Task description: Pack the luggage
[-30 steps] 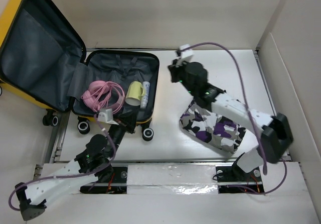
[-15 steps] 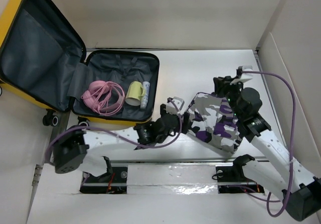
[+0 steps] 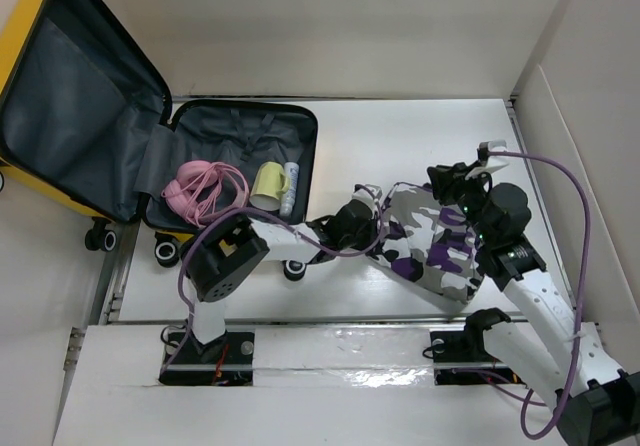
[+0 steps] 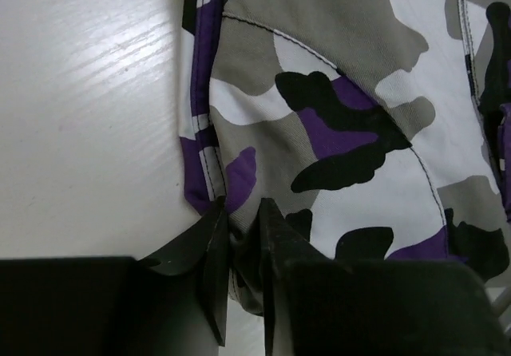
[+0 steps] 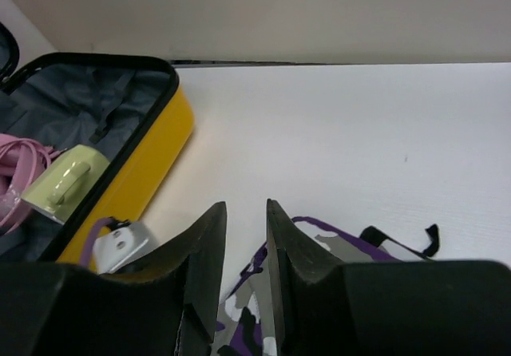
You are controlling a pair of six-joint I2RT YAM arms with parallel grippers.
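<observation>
The yellow luggage (image 3: 305, 116) lies open at the left, with its lid (image 3: 80, 96) propped up and the grey lining showing. Its yellow wall also shows in the right wrist view (image 5: 152, 164). The camouflage pouch (image 3: 440, 241) lies right of centre. My left gripper (image 3: 372, 221) reaches across to the pouch's left edge. In the left wrist view the gripper (image 4: 243, 212) is shut on the purple-trimmed hem of the pouch (image 4: 343, 92). My right gripper (image 3: 448, 179) is high above the pouch's far edge. Its jaws (image 5: 246, 212) stand close together with nothing in the gap.
Inside the luggage lie a pink coiled cable (image 3: 205, 191), a pale green cup (image 3: 267, 184) and a white tube (image 3: 290, 188). The cup also shows in the right wrist view (image 5: 68, 180). White walls close in the back and right. A raised rail (image 3: 340, 341) runs along the front.
My left arm swung right from the front of the luggage to the pouch's left edge and closed on it. My right gripper drew back from the far middle to high above the pouch's far edge.
</observation>
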